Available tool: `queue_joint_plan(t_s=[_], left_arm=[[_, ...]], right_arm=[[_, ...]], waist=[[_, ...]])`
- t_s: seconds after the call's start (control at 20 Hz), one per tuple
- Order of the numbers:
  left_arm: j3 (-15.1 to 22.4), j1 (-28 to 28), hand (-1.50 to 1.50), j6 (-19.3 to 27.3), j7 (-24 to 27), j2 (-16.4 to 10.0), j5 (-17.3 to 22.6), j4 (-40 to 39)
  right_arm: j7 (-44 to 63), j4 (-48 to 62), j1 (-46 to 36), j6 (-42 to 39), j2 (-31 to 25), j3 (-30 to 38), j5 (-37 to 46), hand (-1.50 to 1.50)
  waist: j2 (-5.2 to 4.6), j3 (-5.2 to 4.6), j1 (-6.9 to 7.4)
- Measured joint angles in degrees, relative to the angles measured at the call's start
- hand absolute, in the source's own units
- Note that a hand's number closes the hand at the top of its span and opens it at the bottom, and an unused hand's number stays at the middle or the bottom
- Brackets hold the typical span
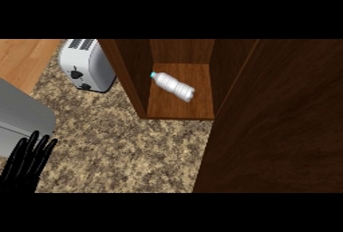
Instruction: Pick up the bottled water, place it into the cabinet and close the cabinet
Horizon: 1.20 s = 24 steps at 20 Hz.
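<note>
The left hand (26,161) rests at the near left edge, fingers straight, spread apart and pointing up, with nothing in it. The right hand does not show.

Out from the left hand runs the speckled worktop (127,145), with a toaster (85,65) at the far left. Farther right stands the open cabinet (130,77), and the bottle (174,86) lies on its side on the cabinet's floor. Its cap points far left, close to the left wall, and its base points near right. The door (281,127), a broad dark panel, fills the right of the view.

The bottle looks like thin clear plastic, so it is probably light to middling in weight, smooth and a little slippery. Its wall would likely give under a squeeze, and lying down it is likely to roll. The best hold would be round the middle of the body, fingers across its length, not at the narrow cap.

The bottle is well apart from the left hand — far and to the right, with the worktop and the cabinet's left wall between them. Since it lies inside the cabinet, closing the door seems to be the step left.
</note>
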State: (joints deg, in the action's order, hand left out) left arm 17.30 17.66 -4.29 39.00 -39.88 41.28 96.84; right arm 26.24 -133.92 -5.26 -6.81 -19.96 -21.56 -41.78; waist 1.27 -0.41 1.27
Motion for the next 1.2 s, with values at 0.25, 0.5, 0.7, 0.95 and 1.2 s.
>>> queue_joint_plan(t_s=[0.25,0.5,0.7,0.95,1.2], left_arm=[[-2.1,1.5,-1.50,-1.5,-1.0,-2.5,1.8,1.9],[-4.0,3.5,-1.50,-2.4,-2.0,-4.5,3.5,5.0],[-5.9,4.4,-1.50,-2.7,-3.4,-5.9,5.0,7.4],[-8.8,5.5,-1.50,-3.9,-5.0,-7.6,7.0,10.0],[-10.9,7.2,-1.50,-4.2,-6.4,-7.7,7.4,12.1]], right_arm=[[2.2,1.8,-9.8,7.9,4.1,-8.6,8.5,1.50],[5.4,6.8,-20.1,18.0,12.7,-18.2,22.5,1.50],[4.8,14.4,-28.9,29.0,17.1,-23.7,26.8,1.50],[2.5,24.2,-39.9,39.9,19.1,-23.6,21.5,1.50],[-2.0,33.6,-48.0,39.2,19.7,-19.5,12.2,1.50]], waist=[[0.06,-0.03,-0.01],[-0.12,0.05,0.47],[-0.50,0.16,0.91],[-0.99,0.27,1.67],[-1.31,0.35,1.48]])
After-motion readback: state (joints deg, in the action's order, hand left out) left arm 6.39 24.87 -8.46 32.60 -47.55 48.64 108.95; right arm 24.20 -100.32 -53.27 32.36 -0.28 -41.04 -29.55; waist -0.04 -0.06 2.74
